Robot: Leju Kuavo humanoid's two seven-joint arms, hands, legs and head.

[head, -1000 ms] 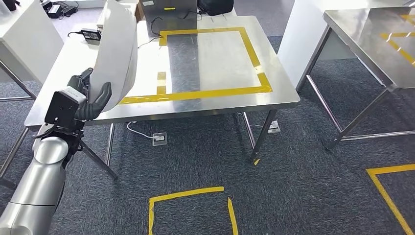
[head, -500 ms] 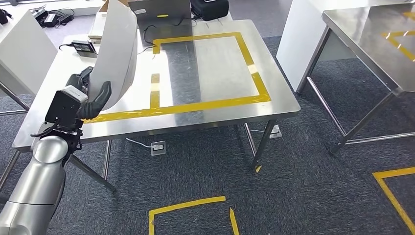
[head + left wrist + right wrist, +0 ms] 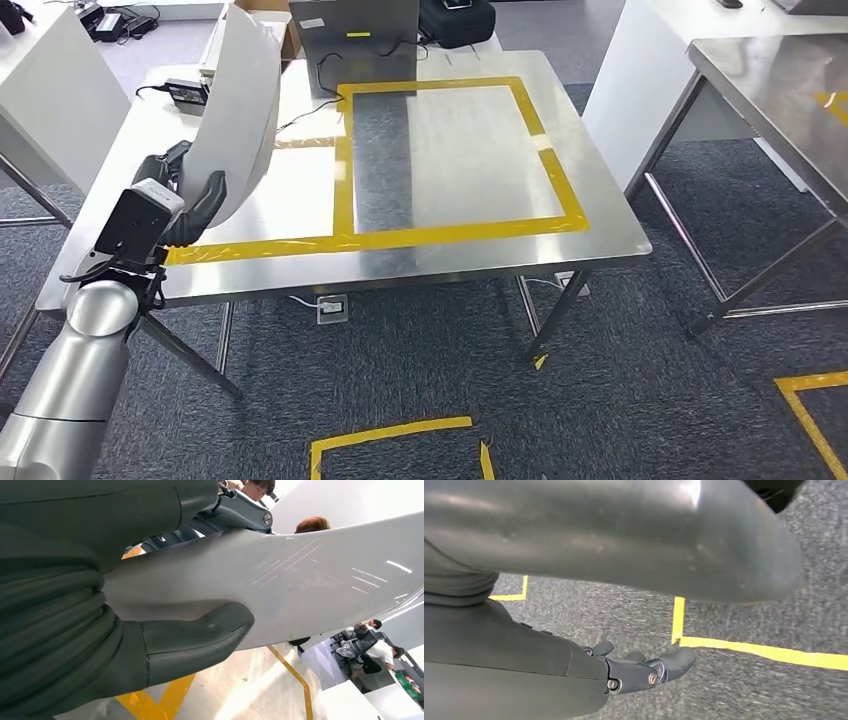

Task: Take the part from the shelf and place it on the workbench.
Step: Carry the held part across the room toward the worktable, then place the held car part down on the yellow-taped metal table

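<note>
Closer to the bench [image 3: 600,235] now than a second ago, with the whole scene shifted as the camera moved and the taped yellow square [image 3: 455,232] nearer the middle of the head view. Held upright in the left hand [image 3: 185,205], thumb clamped across its lower edge, the part [image 3: 240,110] — a thin, curved white panel, glossy and faintly scratched — over the bench's left side; right hand [image 3: 644,670] loose by the carpeted floor, fingers apart, holding nothing. Likely to slip or pivot in so low a grip on so smooth a sheet, or to skid across the polished steel if let go while tilted.
</note>
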